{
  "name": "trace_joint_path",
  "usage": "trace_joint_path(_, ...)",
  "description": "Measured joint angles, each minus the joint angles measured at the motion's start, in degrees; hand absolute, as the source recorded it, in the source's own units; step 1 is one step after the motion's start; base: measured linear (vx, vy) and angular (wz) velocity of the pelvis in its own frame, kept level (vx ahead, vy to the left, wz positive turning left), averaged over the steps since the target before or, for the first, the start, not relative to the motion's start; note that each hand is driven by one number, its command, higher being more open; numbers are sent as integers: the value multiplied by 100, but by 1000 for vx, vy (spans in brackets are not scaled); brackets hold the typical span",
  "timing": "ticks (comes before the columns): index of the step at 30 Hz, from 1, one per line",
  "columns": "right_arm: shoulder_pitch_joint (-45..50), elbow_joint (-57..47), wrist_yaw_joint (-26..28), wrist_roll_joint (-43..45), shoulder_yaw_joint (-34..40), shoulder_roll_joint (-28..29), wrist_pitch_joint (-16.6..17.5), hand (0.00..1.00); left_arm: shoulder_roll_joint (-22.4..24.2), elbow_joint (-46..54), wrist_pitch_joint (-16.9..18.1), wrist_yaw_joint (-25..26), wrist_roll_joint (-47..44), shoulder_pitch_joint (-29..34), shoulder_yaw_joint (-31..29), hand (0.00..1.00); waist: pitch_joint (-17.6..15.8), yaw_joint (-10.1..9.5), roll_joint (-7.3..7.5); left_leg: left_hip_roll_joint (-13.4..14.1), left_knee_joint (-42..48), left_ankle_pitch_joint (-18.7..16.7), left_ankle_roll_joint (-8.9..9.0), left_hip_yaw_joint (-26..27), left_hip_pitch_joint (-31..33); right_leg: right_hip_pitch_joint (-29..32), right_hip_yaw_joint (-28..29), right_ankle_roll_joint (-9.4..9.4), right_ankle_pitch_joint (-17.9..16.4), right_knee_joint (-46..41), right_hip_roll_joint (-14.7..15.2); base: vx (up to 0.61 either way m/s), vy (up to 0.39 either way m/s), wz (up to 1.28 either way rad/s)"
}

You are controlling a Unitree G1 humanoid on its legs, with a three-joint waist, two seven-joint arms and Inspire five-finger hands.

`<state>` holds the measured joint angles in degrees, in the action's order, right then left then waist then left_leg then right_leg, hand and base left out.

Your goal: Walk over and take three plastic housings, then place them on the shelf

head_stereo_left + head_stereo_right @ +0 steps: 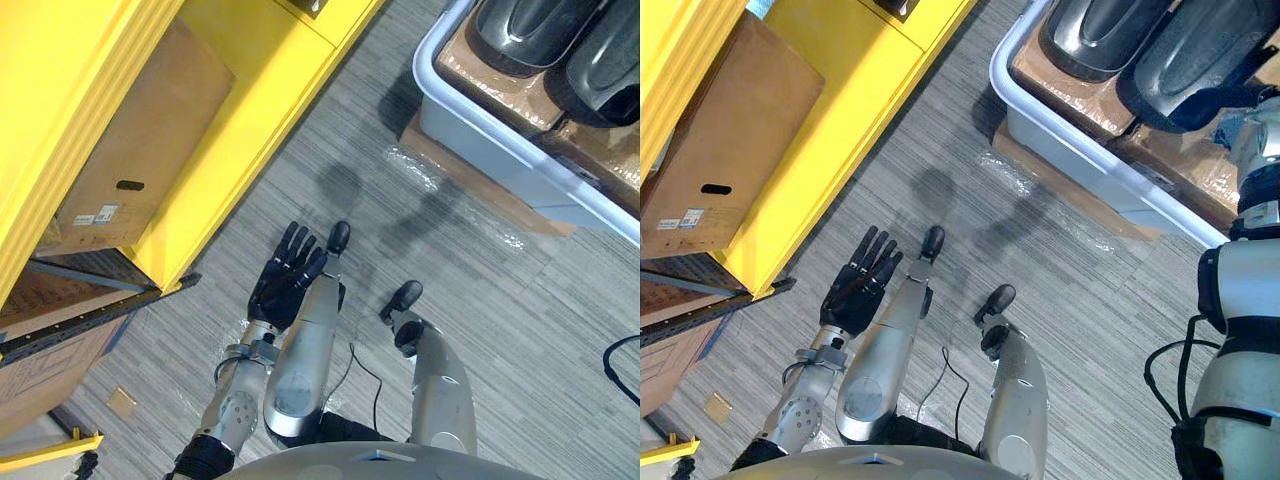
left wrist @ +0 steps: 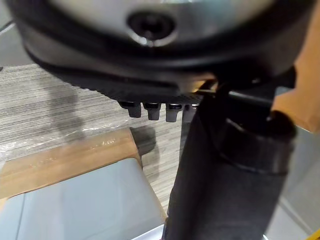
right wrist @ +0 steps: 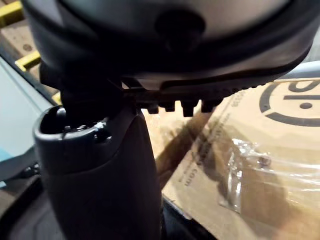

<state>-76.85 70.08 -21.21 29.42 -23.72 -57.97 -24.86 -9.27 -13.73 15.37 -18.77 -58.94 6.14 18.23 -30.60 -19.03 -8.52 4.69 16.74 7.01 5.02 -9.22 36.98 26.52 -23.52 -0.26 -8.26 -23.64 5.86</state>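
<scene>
Two dark glossy plastic housings [image 1: 525, 30] [image 1: 605, 60] lie on cardboard inside a pale blue-grey bin [image 1: 480, 130] on the floor at the upper right. The yellow shelf [image 1: 250, 110] stands at the left. My left hand [image 1: 285, 280] hangs open over the grey carpet between shelf and bin, fingers straight and holding nothing. My right arm comes up the right edge of the right eye view towards the nearer housing [image 1: 1200, 60]. In its wrist view my right hand [image 3: 100, 175] is open, its thumb above plastic-wrapped cardboard [image 3: 240, 165].
A brown cardboard box [image 1: 140, 150] fills a bay of the yellow shelf, with more cartons [image 1: 40, 370] lower left. A flat cardboard sheet [image 1: 470, 180] lies under the bin. Striped grey carpet [image 1: 500, 330] spreads between shelf and bin.
</scene>
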Motion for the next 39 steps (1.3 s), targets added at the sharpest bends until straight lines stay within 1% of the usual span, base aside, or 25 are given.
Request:
trace_joint_path(2, -2, 80, 91, -174, 132, -2, -31, 100, 24, -54, 54, 13, -27, -12, -3, 100, 0, -4, 0, -3, 13, -1, -1, -1, 58, 51, 0, 0, 2, -1, 1, 41, 13, -1)
trace_joint_path(3, -2, 87, 94, -183, 136, -2, -30, 0, 27, -56, 57, 14, -29, -12, -3, 100, 0, -4, 0, -3, 13, 0, -1, -1, 58, 51, 0, 0, 2, -1, 0, 31, 10, -1)
trace_joint_path(6, 24, 170, 154, -225, 254, -46, -66, 0, 48, -119, 83, 16, -118, -27, 16, 100, 5, -41, -8, 0, 26, -15, 12, -27, 64, 51, -5, 0, -2, 11, -10, 0, 0, 0)
trace_joint_path(9, 208, 169, 193, -522, 308, -231, -97, 0, 52, -214, 85, 45, -118, -143, 47, 100, 8, -125, -13, -6, 33, -23, 5, -79, 108, 52, -60, -2, -6, 29, -16, 16, 5, 7)
trace_joint_path(13, 413, 182, 167, -1084, 504, -346, -127, 0, 54, -212, 108, 133, -118, -166, 24, 100, 8, -146, -13, -18, 116, -52, 21, -131, 182, 52, -118, 2, -10, 44, -20, 27, 15, 6)
trace_joint_path(14, 415, 186, 153, -1109, 527, -366, -148, 0, 54, -211, 109, 146, -118, -166, 10, 100, 8, -145, -13, -18, 123, -56, 19, -129, 182, 51, -115, 2, -10, 46, -20, 31, 5, -2)
trace_joint_path(17, 421, 214, 177, -1087, 845, -426, -236, 0, 60, -198, 121, 189, -118, -166, -83, 100, 8, -129, -13, 4, 230, -105, 23, -115, 175, 15, -75, -2, -14, 47, -46, 44, -4, -8)
trace_joint_path(18, 450, 227, 331, -1024, 898, -403, -381, 0, 60, -175, 122, 202, -118, -165, -107, 100, 8, -127, -14, 23, 282, -147, 25, -83, 152, -10, -37, -6, -11, 49, -62, 40, -12, -13)
trace_joint_path(19, 476, 229, 385, -989, 899, -358, -419, 0, 60, -167, 124, 203, -119, -165, -112, 100, 9, -126, -15, 32, 310, -165, 28, -72, 147, -20, -23, -8, -10, 50, -70, 43, -13, -16)
trace_joint_path(20, 514, 257, 428, -792, 972, -193, -470, 0, 60, -146, 125, 207, -118, -165, -117, 100, 9, -107, -15, 54, 333, -189, 23, -27, 112, -50, 14, -11, -6, 60, -83, 23, -7, -11)
trace_joint_path(22, 498, 327, 430, -718, 997, -150, -509, 0, 60, -112, 124, 207, -117, -157, -107, 100, 16, -109, -25, 69, 321, -198, 22, 19, 15, -131, 42, -10, -7, 72, -85, 30, -14, -7)
trace_joint_path(25, 498, 391, 436, -643, 954, -112, -702, 0, 59, 97, 123, 219, -116, -65, -128, 100, 16, -107, -25, 87, 272, -213, 20, 84, -190, -294, 94, -2, -16, 99, -91, 24, -20, -7)
trace_joint_path(27, 498, 407, 437, -602, 958, -42, -745, 0, 58, 293, 122, 222, -116, 50, -131, 100, 16, -65, -25, 93, 229, -215, 11, 159, -297, -347, 166, 2, -14, 98, -81, 18, -4, -13)
trace_joint_path(29, 501, 438, 436, -602, 960, 9, -752, 0, 57, 507, 120, 225, -115, 202, -136, 100, 16, 39, -25, 88, 112, -185, -9, 250, -448, -411, 226, 10, -10, 97, -51, 25, 2, -9)
trace_joint_path(31, 502, 455, 430, -604, 969, 10, -760, 0, 57, 538, 111, 226, -115, 265, -135, 100, 15, 97, -24, 76, -50, -121, -21, 327, -644, -503, 279, 12, -6, 104, -22, 43, -16, -8)
trace_joint_path(32, 502, 454, 428, -604, 972, 46, -759, 0, 58, 580, 105, 232, -115, 346, -159, 100, 15, 173, -23, 66, -168, -83, -18, 359, -799, -598, 301, 6, -2, 120, -7, 51, -26, -5)
trace_joint_path(35, 507, 456, 383, -605, 1093, 106, -719, 0, 60, 883, 73, 244, -111, 560, -231, 100, 12, 314, -18, 60, -419, -5, -10, 402, -1106, -808, 309, 11, -5, 191, 1, 52, -29, -1)
trace_joint_path(36, 508, 452, 284, -611, 1178, 171, -575, 0, 53, 1088, 72, 246, -108, 655, -258, 100, 10, 391, -15, 52, -649, 82, -8, 428, -1323, -940, 304, 19, -9, 252, 8, 43, -33, 1)
trace_joint_path(37, 510, 438, 227, -612, 1197, 210, -482, 0, 53, 1172, 72, 246, -101, 693, -273, 100, 8, 421, -11, 52, -751, 124, -2, 436, -1414, -988, 304, 28, -15, 277, 7, 43, -32, 2)
trace_joint_path(38, 514, 365, 154, -634, 1198, 252, -355, 0, 52, 1293, 72, 245, -87, 740, -292, 100, 4, 491, -5, 48, -916, 189, 0, 449, -1548, -1059, 298, 41, -24, 290, 12, 53, -29, 2)
trace_joint_path(39, 537, 132, -10, -680, 1204, 295, -155, 0, 52, 1467, 70, 245, -32, 787, -322, 100, -1, 560, 3, 48, -1176, 299, 5, 485, -1746, -1146, 300, 47, -27, 302, 16, 71, -32, 1)
